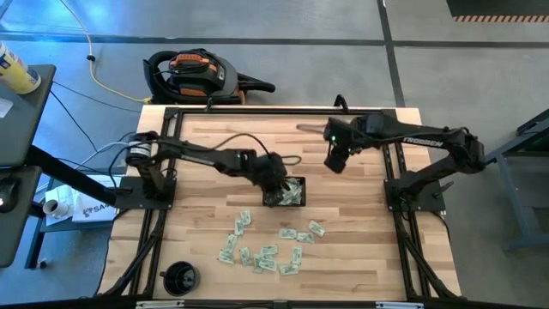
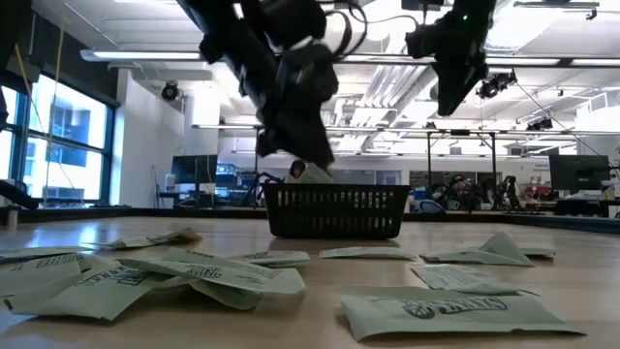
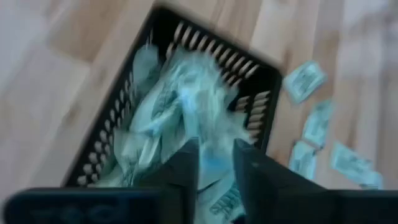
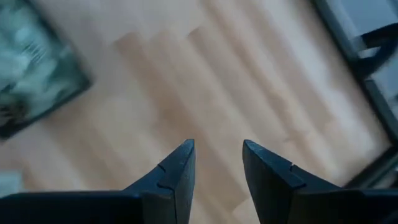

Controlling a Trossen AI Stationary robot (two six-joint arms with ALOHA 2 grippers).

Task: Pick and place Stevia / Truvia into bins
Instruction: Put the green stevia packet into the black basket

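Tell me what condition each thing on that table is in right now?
Black tray: upright, heaped with packets.
Loose packets: scattered flat on the table, outside the tray.
Left gripper: over the tray, fingers apart, nothing visibly between them.
Right gripper: raised above bare wood, open, empty.
Round black cup: upright near the table's front edge.

The tray point(image 1: 292, 194) sits at the frame's centre with sachets inside; loose sachets point(image 1: 268, 247) lie scattered below it, and a round cup point(image 1: 180, 276) stands at lower left.
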